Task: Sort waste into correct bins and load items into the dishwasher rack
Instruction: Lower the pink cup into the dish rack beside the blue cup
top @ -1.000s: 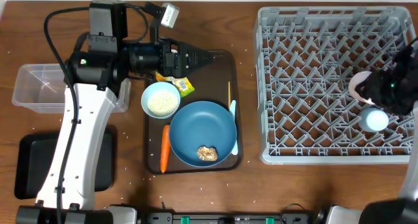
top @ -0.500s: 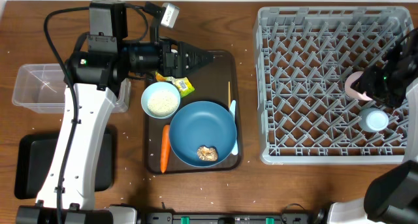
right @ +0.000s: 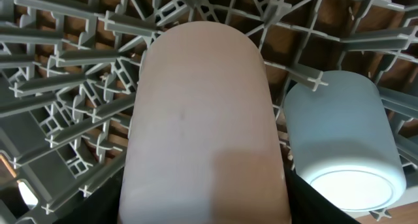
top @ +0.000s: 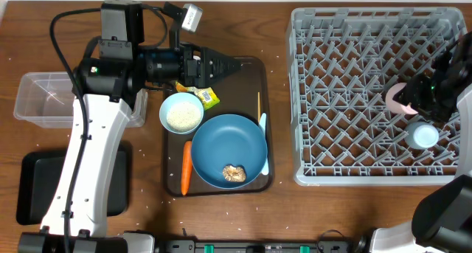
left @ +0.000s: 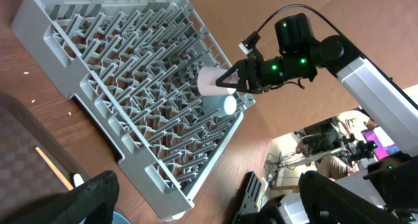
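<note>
Right gripper (left: 230, 80) clamped on pink cup (left: 210, 82) at the right side of the rack (top: 346, 61) – just beside the light blue cup (top: 424, 135) – left gripper (top: 237, 67) spread wide over the brown tray's (top: 242, 99) far end.

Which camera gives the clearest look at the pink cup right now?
The right wrist view: the pink cup fills the frame, close beside the light blue cup. The left wrist view shows it small and far off over the rack; overhead, only an edge peeks out from under the right arm.
</note>
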Action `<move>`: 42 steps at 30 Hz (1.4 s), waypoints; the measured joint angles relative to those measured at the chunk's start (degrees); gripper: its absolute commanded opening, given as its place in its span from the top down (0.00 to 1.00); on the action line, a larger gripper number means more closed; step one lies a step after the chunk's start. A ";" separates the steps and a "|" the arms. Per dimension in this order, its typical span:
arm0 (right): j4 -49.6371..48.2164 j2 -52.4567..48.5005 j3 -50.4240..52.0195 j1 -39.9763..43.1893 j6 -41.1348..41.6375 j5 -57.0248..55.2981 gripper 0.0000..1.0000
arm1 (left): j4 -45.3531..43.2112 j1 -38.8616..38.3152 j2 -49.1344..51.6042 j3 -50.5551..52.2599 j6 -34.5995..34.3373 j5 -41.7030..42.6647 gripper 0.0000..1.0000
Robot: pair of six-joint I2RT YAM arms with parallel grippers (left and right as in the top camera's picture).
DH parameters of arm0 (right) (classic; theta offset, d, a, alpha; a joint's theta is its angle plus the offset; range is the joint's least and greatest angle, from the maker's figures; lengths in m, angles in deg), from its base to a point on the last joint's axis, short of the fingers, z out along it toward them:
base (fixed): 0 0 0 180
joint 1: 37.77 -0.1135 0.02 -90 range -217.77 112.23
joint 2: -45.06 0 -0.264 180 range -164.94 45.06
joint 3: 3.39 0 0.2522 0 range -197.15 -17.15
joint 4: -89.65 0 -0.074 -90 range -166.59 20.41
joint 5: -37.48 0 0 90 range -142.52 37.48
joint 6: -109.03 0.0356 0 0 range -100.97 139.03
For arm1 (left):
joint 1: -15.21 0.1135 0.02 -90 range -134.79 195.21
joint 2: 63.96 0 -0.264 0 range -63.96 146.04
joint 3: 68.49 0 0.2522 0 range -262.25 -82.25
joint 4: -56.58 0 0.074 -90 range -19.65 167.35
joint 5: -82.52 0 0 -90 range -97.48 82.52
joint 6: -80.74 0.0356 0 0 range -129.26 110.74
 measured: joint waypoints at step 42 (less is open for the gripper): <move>2.91 -1.14 -2.14 0.04 1.05 -2.95 0.47 | 0.02 0.00 0.00 0.00 0.00 0.00 0.11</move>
